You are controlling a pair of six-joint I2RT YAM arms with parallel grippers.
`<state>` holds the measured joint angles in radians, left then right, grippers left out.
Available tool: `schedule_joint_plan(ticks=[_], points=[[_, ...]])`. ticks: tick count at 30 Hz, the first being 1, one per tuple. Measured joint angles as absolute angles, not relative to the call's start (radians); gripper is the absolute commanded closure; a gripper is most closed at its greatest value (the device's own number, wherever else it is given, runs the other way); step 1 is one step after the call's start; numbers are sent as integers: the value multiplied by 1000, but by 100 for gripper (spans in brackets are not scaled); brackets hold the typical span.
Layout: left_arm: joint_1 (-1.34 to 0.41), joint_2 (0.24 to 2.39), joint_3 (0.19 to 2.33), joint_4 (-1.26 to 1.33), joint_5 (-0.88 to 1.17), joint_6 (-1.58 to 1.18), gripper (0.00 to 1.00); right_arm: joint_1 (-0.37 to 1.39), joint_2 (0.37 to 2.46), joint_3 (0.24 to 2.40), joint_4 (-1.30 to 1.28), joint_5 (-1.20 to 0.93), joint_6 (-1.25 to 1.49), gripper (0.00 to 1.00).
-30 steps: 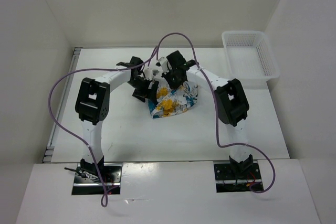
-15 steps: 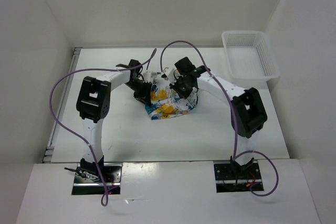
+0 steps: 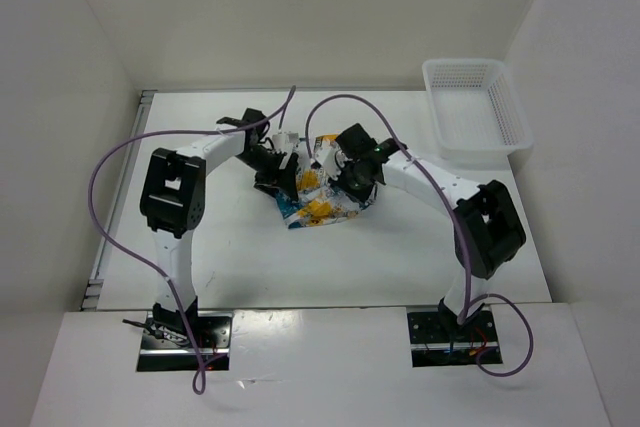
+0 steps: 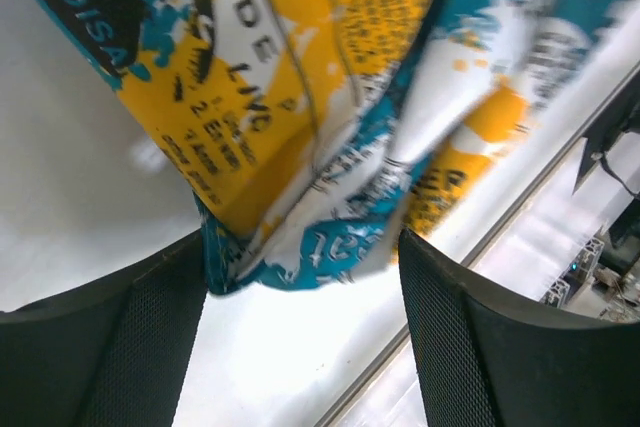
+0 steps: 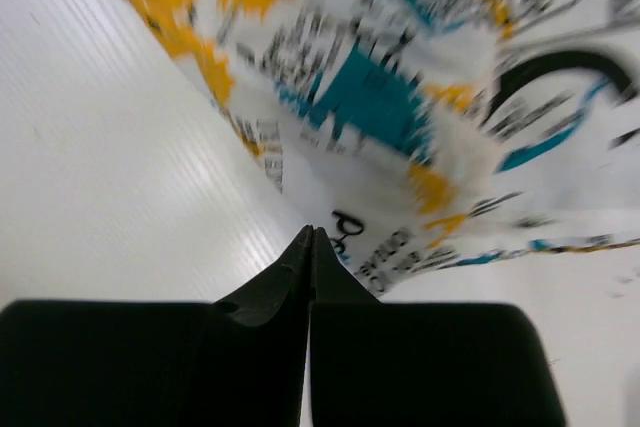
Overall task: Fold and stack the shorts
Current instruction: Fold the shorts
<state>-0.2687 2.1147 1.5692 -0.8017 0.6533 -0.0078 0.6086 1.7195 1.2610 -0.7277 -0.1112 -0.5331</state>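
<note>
Jaws of left gripper point(image 4: 302, 247): wide apart, crumpled fabric hanging between them.
Jaws of right gripper point(image 5: 310, 234): pressed together at the cloth's edge; pinch unclear.
Shorts point(image 3: 318, 202): bunched mid-table point(image 3: 400, 247), left gripper at 10 o'clock, right at 2.
Basket point(image 3: 470, 64): 2 o'clock, well apart.

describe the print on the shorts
The shorts are white with teal and yellow-orange patches and black lettering, clearest in left wrist view.

The left gripper point(image 4: 303, 252) has its two black fingers point(image 4: 120, 347) wide apart. A crumpled fold of the shorts point(image 4: 330, 127) lies between them, above the white table point(image 4: 80, 207).
</note>
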Motion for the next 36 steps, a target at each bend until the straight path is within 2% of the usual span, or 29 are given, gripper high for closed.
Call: schedule_joint_plan(ticks=[7,12,17,21,28,32,36], points=[[-260,2024,1626,-823,659,-7,19,609,1747,1489,-699,-188,-471,100],[-251,2042,1701,-810,601,-6,19,609,1897,1565,-621,-172,-416,100],[-249,2183,1885,-787,540,-6,19,609,2036,1566,-607,-141,-397,100],[-248,2302,1990,-773,513,-6,19,609,2065,1566,-598,-134,-382,100],[-257,2391,2037,-775,492,-6,19,610,2055,1544,-598,-168,-435,100],[-266,2408,2065,-779,471,-7,19,618,1989,1439,-626,-189,-500,100],[-268,2422,2089,-780,458,-8,25,638,1908,1333,-657,-197,-555,100]])
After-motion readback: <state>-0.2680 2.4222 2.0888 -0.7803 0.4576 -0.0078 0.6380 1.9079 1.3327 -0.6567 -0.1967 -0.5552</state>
